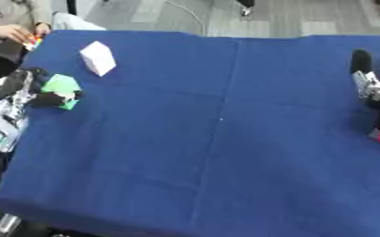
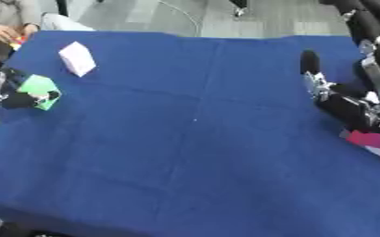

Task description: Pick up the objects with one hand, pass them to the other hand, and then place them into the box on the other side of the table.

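At the far left corner, a person's hand [image 1: 11, 33] rests at the edge of the surface [image 1: 225, 139], touching a small red and yellow item [image 1: 33, 42] that cannot be identified further. The surface is covered with a blue cloth showing fold creases down the middle.

The left hand [image 1: 33, 90] enters from the left edge, at the far half of the cloth's left side. Its dark fingers [image 1: 51, 98] are curled round a green block [image 1: 62, 86]; the block's upper face remains visible above them, and one dark fingertip lies across its lower right side. Whether the block sits on the cloth or is held just clear of it cannot be told.

Just beyond the green block, toward the far left of the cloth, a white block [image 1: 98, 58] stands tilted on the cloth, apart from the left hand and untouched.

The centre of the cloth carries only the creases.

At the right side, the right hand [image 2: 339, 102] comes in from the upper right corner, with its black and silver forearm visible above it in the right eye view. One dark finger [image 2: 309, 62] points straight up and away from the palm; the rest of the hand reads as relaxed and holds nothing. Immediately below this hand, at the right edge, a red-pink object [image 2: 365, 138] lies partly hidden behind it; its shape cannot be made out. The left and right hands are well apart.
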### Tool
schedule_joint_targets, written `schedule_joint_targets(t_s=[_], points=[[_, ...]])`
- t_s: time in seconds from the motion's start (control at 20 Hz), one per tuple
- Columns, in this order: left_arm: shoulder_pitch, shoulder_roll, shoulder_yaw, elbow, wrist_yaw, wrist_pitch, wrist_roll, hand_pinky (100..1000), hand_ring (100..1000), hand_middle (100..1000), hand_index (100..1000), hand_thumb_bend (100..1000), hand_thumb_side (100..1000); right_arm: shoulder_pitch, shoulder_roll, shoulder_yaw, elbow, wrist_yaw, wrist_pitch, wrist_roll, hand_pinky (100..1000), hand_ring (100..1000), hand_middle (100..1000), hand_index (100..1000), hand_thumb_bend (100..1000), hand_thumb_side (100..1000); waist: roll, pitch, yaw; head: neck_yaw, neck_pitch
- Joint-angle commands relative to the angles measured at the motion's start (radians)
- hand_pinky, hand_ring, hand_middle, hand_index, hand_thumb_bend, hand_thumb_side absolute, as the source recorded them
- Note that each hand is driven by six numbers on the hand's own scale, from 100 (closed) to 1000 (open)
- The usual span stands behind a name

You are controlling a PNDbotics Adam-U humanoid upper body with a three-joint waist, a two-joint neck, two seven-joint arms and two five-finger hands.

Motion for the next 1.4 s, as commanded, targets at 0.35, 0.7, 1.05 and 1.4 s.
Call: schedule_joint_targets(t_s=[0.35,0.7,1.05,1.4], points=[[-0.025,0.001,-0.009,0.005,-0.04,0.022,0.013,721,557,568,763,601,407,-0.014,-0.006,-0.005,-0.021,-0.004,-0.003,-0.001,698,852,802,989,100,100,-0.004,-0.012,-0.005,0.008,-0.003],[-0.021,-0.002,-0.007,0.008,-0.055,0.04,0.031,708,532,539,740,488,269,-0.015,-0.004,-0.005,-0.021,-0.004,-0.002,0.001,697,852,802,988,100,100,-0.004,-0.011,-0.005,0.009,-0.003],[-0.019,-0.007,-0.008,0.012,-0.065,0.05,0.057,665,474,471,674,306,100,-0.013,-0.002,-0.005,-0.021,-0.002,-0.001,0.002,698,852,802,987,100,100,-0.006,-0.01,-0.006,0.011,-0.003],[-0.013,-0.008,0.0,-0.001,-0.059,0.052,0.13,572,345,303,517,109,100,-0.013,0.001,-0.005,-0.021,0.001,-0.001,0.001,697,852,801,986,100,100,-0.006,-0.009,-0.006,0.012,-0.003]])
